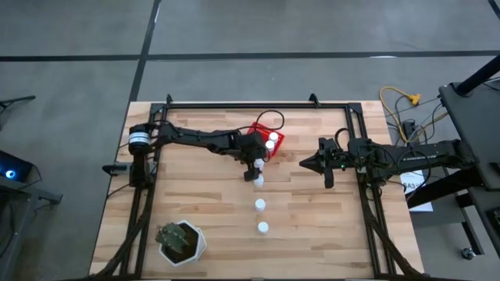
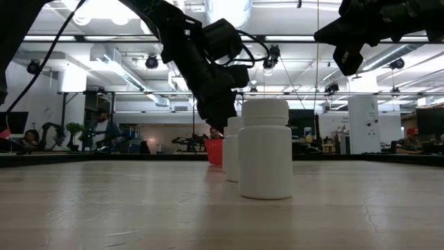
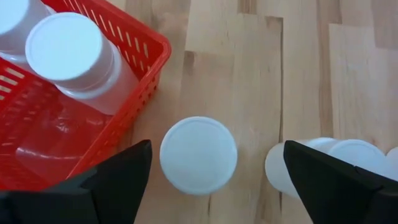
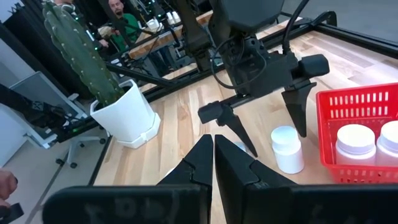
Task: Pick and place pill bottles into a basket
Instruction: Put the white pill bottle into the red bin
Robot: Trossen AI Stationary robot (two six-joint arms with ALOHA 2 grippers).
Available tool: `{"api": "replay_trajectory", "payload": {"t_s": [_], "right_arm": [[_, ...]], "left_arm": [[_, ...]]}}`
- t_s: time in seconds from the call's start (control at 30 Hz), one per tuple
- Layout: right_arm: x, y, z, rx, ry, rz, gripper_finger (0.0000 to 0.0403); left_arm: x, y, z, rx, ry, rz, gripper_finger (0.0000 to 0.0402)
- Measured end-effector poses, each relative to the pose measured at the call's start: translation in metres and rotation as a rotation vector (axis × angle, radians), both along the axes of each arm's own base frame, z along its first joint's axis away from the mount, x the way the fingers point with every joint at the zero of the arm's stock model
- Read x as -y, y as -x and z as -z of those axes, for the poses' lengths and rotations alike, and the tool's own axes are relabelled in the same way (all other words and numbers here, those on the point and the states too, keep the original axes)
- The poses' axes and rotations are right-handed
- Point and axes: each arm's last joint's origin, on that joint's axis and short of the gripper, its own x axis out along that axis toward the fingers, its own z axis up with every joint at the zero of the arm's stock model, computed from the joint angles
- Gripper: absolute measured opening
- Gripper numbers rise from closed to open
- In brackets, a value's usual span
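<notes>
- i see the left gripper (image 1: 257, 163) hanging over a bottle (image 3: 198, 155) just beside the basket (image 1: 275, 131), its dark wedge-shaped fingers (image 3: 118, 180) spread wide on either side of the round white cap, not touching it.
- the basket is bright red plastic, rectangular, with slotted mesh-like walls; two white bottles (image 4: 354, 145) stand inside it, smooth cylinders with flat round caps.
- from above, three more bottles (image 1: 260, 205) stand in a line on the table (image 1: 328, 234) running from the basket toward the near edge, each apart from the next.
- the table is pale wood in butcher-block strips with a matte grain, framed by black rails.
- the right gripper (image 1: 305, 163) waits above the table to the basket's right, its fingers pressed together on nothing.
- a white hexagonal pot (image 1: 190, 243) holding a ribbed, spiny green cactus (image 4: 78, 53) sits at the near left corner.
</notes>
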Motion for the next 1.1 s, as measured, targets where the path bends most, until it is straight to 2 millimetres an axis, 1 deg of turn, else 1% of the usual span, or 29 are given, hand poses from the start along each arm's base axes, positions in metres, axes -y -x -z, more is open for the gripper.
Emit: {"api": "replay_trajectory", "payload": {"t_s": [0.33, 0.5, 0.73, 1.1], "right_arm": [[0.0001, 0.0, 0.0, 0.0, 0.003, 0.0, 0.0009], [0.0001, 0.0, 0.0, 0.0, 0.003, 0.0, 0.0008], [0.0, 0.0, -0.0001, 0.0, -0.001, 0.0, 0.0009], [0.0, 0.0, 0.0, 0.0, -0.001, 0.0, 0.0009]], "left_arm": [[0.0, 0.0, -0.0001, 0.001, 0.003, -0.002, 0.0257], [-0.0002, -0.0014, -0.0011, 0.018, 0.014, -0.02, 0.023], [-0.0008, -0.005, -0.0042, 0.067, 0.023, -0.04, 0.0224], [0.0, -0.0022, -0.0005, 0.042, 0.03, -0.037, 0.0224]]}}
